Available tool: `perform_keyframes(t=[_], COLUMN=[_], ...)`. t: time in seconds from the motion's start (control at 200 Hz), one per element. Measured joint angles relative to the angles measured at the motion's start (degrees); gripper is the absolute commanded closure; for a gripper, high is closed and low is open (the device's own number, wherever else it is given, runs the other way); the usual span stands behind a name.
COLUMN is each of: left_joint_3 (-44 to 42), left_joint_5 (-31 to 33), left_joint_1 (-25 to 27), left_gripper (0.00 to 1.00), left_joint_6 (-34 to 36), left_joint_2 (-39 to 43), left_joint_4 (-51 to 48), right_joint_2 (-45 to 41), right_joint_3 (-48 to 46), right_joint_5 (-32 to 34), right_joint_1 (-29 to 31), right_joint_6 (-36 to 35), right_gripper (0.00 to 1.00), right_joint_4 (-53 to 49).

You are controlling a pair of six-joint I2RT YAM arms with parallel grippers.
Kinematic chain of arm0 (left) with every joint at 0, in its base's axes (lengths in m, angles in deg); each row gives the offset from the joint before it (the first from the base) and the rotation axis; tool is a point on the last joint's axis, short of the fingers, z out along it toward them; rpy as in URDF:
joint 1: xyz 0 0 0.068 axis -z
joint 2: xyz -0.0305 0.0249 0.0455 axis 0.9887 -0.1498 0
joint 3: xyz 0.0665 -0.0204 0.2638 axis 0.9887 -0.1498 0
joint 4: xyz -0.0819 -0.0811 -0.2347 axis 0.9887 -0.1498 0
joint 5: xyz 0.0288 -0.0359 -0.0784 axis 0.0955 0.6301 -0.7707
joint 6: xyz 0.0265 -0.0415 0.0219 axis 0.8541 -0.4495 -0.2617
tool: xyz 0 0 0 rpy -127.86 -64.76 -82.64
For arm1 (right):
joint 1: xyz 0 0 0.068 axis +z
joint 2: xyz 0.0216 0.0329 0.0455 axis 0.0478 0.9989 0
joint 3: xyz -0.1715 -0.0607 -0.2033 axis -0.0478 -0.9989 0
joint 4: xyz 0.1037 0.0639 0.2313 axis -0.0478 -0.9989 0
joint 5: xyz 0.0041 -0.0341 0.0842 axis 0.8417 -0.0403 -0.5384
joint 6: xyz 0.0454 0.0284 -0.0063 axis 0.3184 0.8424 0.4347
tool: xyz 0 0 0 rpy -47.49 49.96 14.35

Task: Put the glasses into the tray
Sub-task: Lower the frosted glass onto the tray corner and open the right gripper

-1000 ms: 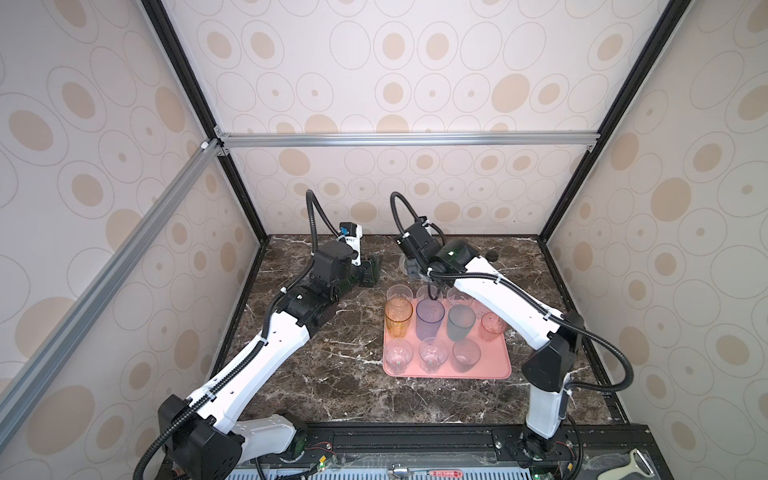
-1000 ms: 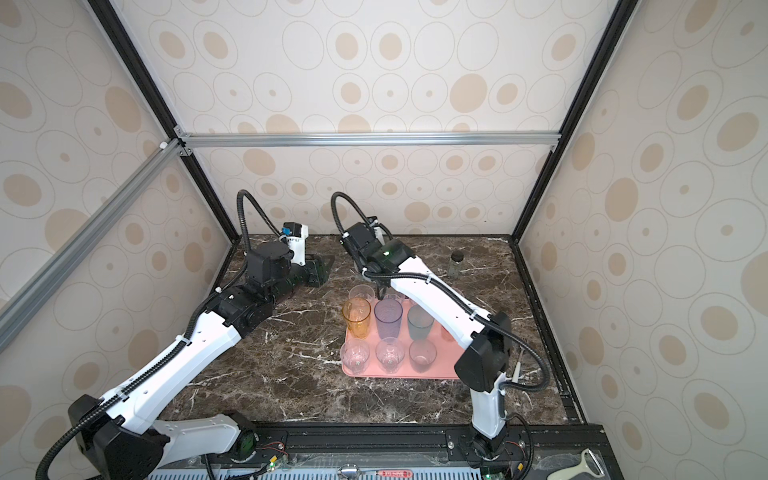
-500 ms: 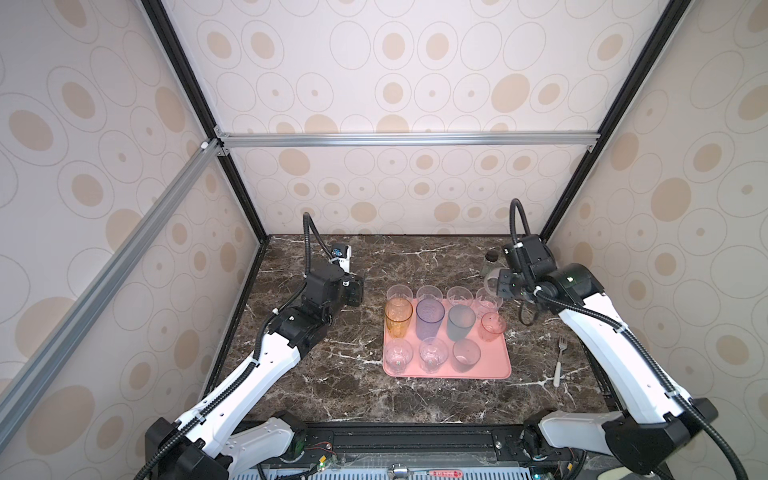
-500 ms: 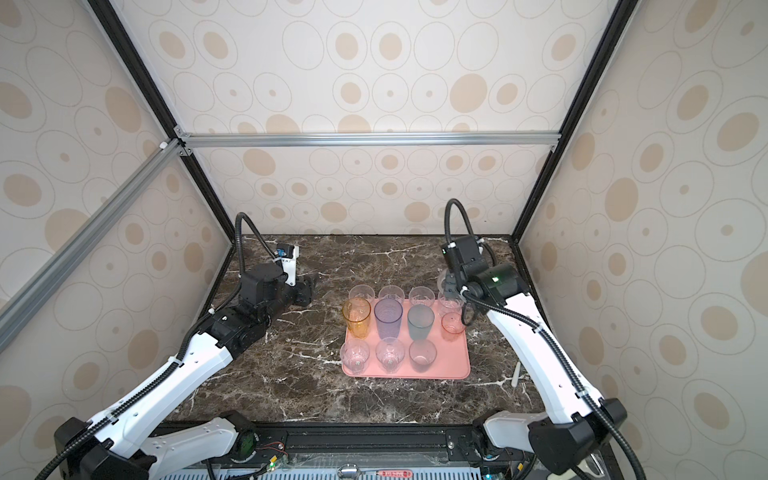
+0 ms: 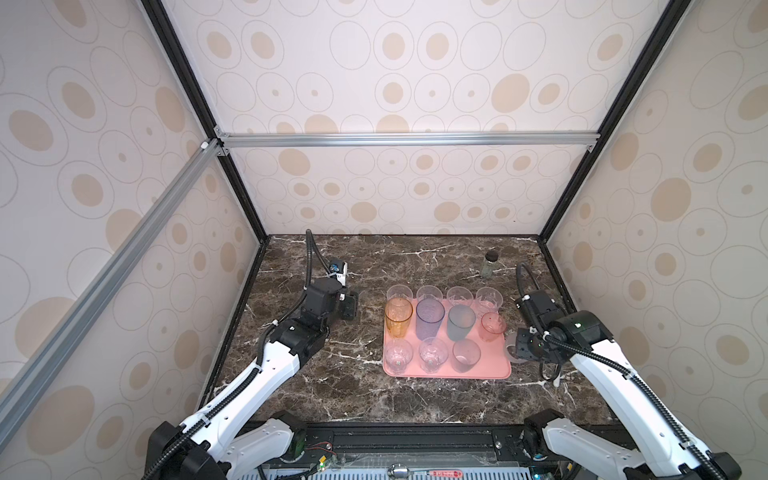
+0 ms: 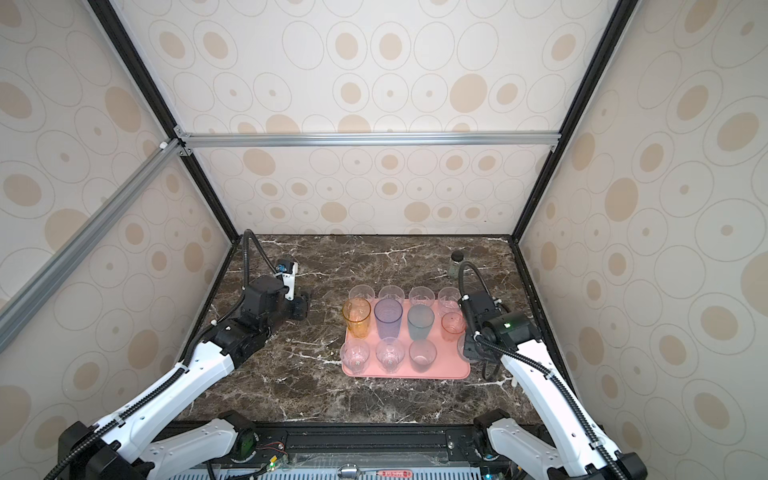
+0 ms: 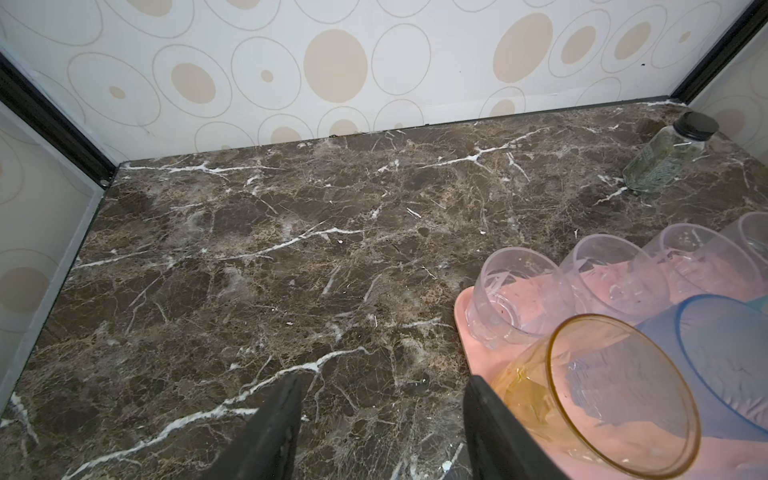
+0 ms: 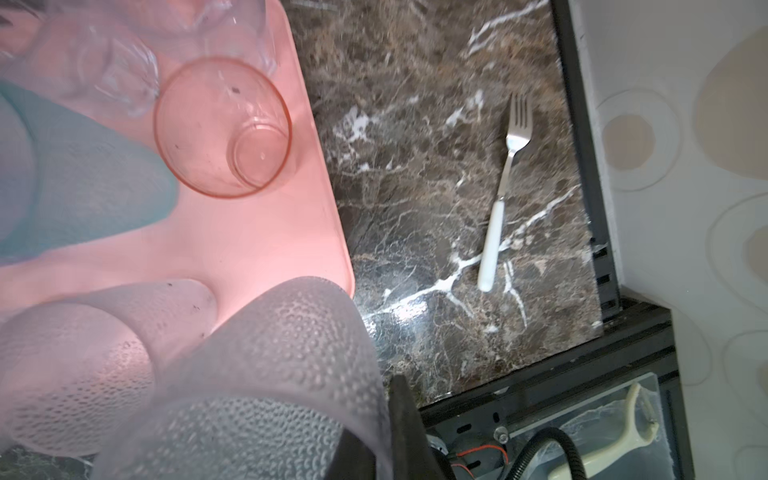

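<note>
Eleven tumblers stand upright on the flat salmon-pink rectangular tray (image 5: 492,368). Four short clear tumblers (image 5: 429,293) line its far edge. A tall amber tumbler (image 5: 398,319), a blue-purple tumbler (image 5: 430,320), a teal tumbler (image 5: 460,323) and a small pink tumbler (image 5: 492,327) cross its middle. Two clear faceted tumblers (image 5: 398,357) and a frosted grey tumbler (image 5: 466,356) sit along its near edge. The tray's near right corner is bare.

My right hand (image 8: 374,424) is pinched shut on the rim of the last one, a frosted dimpled tumbler (image 8: 270,374), at the tray's right edge. I cannot tell whether it touches anything. I judge the job nearly done: this glass goes into the gap, then I let go.

My left hand (image 7: 382,386) is empty, its fingers fairly wide apart, over the dark marble worktop (image 5: 332,395) left of the tray. Off the tray I see only a small clear jar with a black lid (image 5: 490,264) and a white-handled fork (image 8: 505,178), neither mine to move.

A second ago my right arm reached across to the tray's far left corner. It has since swung round to the right edge, and my left hand has drawn back from that corner.
</note>
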Motion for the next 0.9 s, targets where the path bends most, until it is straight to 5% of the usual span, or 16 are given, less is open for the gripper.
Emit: perform_keyframes(t=[0.51, 0.9], left_joint_3=[-2.19, -2.73], left_joint_5=[-0.87, -1.27], left_joint_1=[-0.31, -0.66], left_gripper=[0.38, 0.38], left_joint_6=[0.02, 0.5], left_joint_2=[0.09, 0.09], left_joint_4=[1.9, 3.1], right_joint_2=[4.39, 6.58], right_joint_3=[-10.01, -12.59], right_joint_5=[-6.03, -4.22], right_joint_1=[0.28, 0.28], right_joint_6=[5.14, 7.15], right_gripper=[0.92, 0.9], right_joint_4=[10.8, 14.51])
